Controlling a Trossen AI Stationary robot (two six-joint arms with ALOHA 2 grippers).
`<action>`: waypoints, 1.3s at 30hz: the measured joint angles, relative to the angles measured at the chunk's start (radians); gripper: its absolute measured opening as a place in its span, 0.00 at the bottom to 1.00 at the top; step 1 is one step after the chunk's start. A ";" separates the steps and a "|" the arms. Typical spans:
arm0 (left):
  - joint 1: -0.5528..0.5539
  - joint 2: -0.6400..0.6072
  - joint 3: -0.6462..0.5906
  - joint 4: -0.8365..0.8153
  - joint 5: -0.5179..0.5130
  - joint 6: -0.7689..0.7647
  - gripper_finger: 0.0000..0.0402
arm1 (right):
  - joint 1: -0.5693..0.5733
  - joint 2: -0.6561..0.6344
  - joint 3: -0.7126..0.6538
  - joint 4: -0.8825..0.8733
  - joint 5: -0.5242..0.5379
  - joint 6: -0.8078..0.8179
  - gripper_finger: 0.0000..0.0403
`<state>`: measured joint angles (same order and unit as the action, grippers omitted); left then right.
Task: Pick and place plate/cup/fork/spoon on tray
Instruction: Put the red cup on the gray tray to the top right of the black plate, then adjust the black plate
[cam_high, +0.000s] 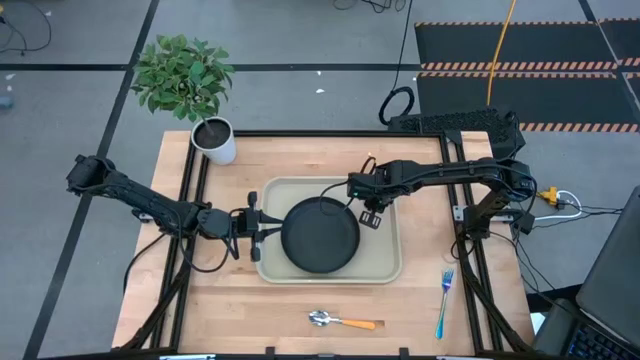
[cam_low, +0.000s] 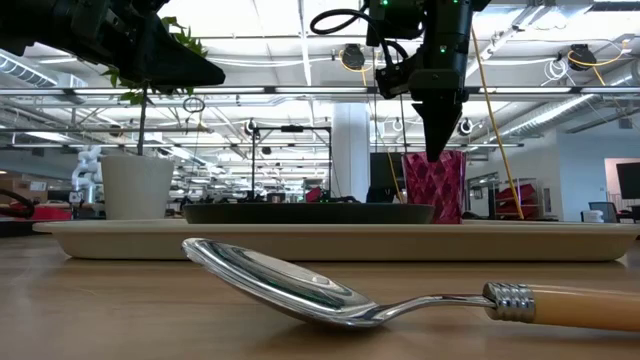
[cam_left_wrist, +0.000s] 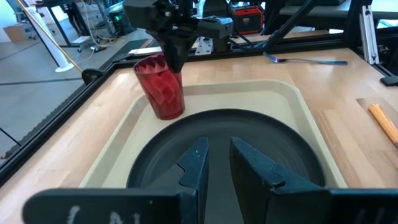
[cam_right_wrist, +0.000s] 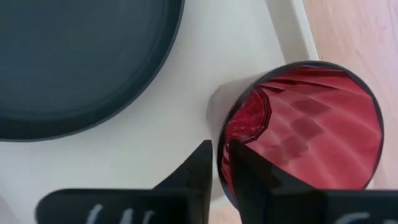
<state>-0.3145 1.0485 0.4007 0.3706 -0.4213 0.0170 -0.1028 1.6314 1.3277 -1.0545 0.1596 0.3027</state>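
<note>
The beige tray (cam_high: 385, 262) lies mid-table with the black plate (cam_high: 320, 238) flat on it. The red cup (cam_left_wrist: 161, 86) stands in the tray's far right part, beside the plate. My right gripper (cam_right_wrist: 217, 163) comes down on the cup from above and is shut on its rim. My left gripper (cam_left_wrist: 214, 163) hovers at the tray's left side over the plate's left rim, its fingers a narrow gap apart and touching nothing that I can see. The spoon (cam_high: 340, 321) and the fork (cam_high: 444, 300) lie on the bare table. My right gripper pinches the cup's rim (cam_right_wrist: 221, 149) on the side toward the plate, one finger inside the cup and one outside. The fingers point down from above. The cup's base (cam_left_wrist: 166, 113) sits on the tray floor, and the cup leans a little.
A white pot with a green plant (cam_high: 214, 140) stands at the table's far left corner. The spoon lies near the front edge, in the middle, and the fork near the front right. The black frame rails (cam_high: 470, 250) run along both sides.
</note>
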 joint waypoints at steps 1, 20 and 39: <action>0.000 0.000 0.000 0.000 0.000 0.000 0.17 | 0.000 0.000 0.000 0.001 0.000 0.000 0.13; 0.000 0.000 0.000 -0.001 0.000 -0.015 0.17 | 0.003 -0.116 0.003 0.081 0.077 0.002 0.33; 0.000 0.000 0.000 0.015 0.000 -0.023 0.17 | 0.131 -0.151 0.003 0.341 0.071 -0.070 0.34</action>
<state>-0.3145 1.0485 0.4010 0.3859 -0.4210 -0.0055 0.0279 1.4803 1.3312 -0.7135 0.2306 0.2323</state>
